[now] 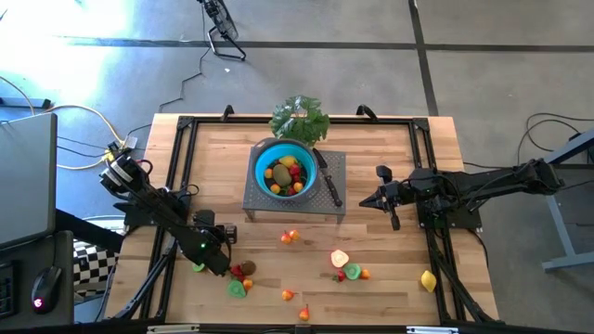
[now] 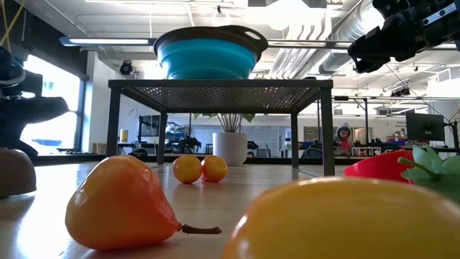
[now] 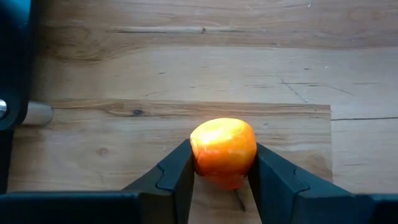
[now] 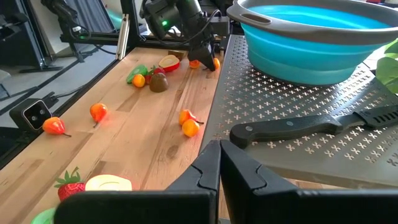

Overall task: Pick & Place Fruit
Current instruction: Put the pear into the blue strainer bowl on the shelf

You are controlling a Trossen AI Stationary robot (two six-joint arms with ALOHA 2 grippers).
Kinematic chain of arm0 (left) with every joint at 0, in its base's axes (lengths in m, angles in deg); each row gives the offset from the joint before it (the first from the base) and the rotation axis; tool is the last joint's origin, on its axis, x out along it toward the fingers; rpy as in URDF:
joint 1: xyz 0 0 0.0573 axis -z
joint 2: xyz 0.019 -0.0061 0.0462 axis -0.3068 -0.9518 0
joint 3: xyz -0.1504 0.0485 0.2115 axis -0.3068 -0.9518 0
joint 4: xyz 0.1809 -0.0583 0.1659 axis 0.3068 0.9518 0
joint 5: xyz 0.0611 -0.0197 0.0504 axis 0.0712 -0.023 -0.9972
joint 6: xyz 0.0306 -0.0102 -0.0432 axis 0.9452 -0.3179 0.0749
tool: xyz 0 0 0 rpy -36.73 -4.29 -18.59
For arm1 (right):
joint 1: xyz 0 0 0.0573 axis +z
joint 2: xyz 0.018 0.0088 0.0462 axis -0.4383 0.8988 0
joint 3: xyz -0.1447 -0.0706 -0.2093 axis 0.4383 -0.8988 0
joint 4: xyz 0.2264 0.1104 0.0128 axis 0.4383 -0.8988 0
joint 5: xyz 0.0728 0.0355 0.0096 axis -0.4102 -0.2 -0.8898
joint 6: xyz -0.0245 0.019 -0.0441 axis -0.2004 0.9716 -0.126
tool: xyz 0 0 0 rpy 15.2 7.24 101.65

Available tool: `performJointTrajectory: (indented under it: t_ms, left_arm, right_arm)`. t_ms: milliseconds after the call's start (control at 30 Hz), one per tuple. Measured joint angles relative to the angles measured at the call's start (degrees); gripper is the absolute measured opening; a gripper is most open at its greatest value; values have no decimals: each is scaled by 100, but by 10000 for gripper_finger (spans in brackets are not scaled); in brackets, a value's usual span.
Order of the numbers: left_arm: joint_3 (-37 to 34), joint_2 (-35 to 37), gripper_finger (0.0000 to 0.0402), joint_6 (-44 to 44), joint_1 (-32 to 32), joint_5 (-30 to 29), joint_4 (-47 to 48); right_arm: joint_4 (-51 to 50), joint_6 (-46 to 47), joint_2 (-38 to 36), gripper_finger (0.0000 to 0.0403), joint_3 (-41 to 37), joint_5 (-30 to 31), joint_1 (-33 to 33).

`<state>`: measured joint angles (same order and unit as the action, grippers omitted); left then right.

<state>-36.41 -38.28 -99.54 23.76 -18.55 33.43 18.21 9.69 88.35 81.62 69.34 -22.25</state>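
Likely open-plan office, desks, monitor [image 2: 425,126], ceiling ducts [image 2: 338,43]

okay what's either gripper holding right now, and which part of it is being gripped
The left gripper is shut on an orange fruit, one finger against each of its opposite sides. The right gripper is shut and holds nothing.

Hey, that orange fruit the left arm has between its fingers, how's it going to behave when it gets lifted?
The orange fruit looks round and glossy, so it may slip or twist in the left tool, which pinches it at two narrow spots. It keeps its shape under the squeeze, so it is probably stiff. If dropped, it would likely roll on the table.
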Motion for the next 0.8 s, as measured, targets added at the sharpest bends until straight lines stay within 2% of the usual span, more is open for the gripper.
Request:
performJointTrajectory:
  t_ms: [233, 567, 800]
  left_arm:
    - [-15, 322, 127, 164, 0, 28, 62]
    - [-11, 1255, 127, 798, 0, -171, -65]
    - [-4, 1886, 127, 1758, 0, -701, -914]
  right_arm:
    - [1, 0, 1, 3, 0, 1, 1]
    - [1, 0, 0, 3, 0, 1, 0]
    - [1, 0, 0, 3, 0, 2, 2]
